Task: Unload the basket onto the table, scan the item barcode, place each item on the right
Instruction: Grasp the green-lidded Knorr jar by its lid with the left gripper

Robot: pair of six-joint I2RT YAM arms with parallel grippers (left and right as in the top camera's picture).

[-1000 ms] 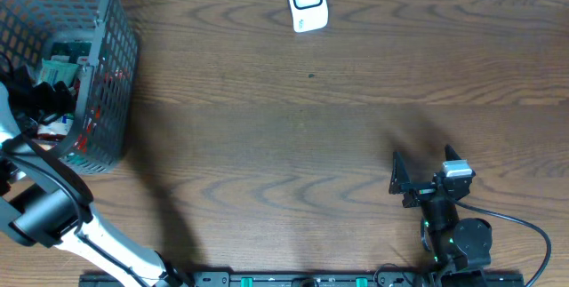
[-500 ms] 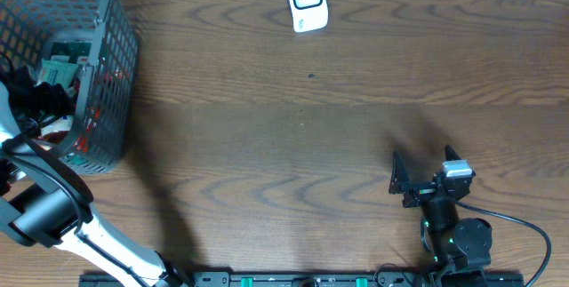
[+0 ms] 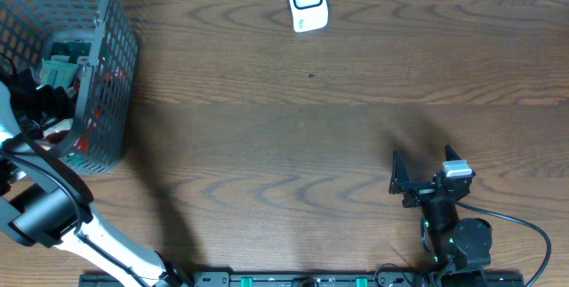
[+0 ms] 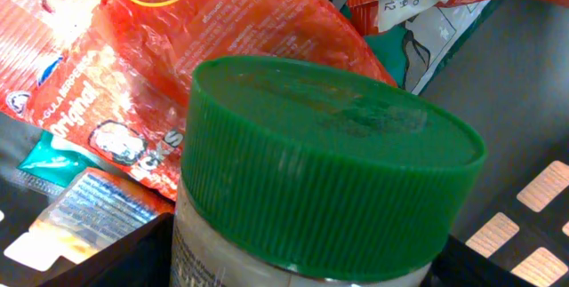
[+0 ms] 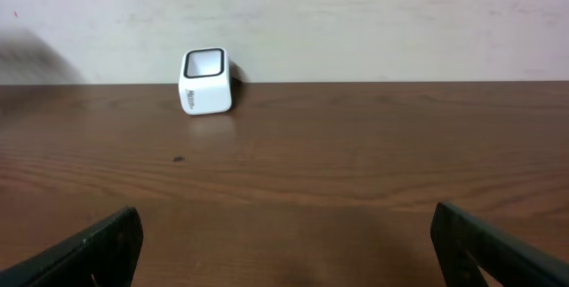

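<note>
As the overhead view shows, left gripper inside the mesh basket at upper left, its jaws' state impossible to tell, left wrist view, green-lidded jar filling centre frame over red packets, right wrist view, right gripper spread wide, white scanner upper left.

Overhead looks straight down on the whole table. Right wrist sits low, facing across it to the white scanner that overhead also shows. Left wrist is tight up against a green-lidded jar.
</note>
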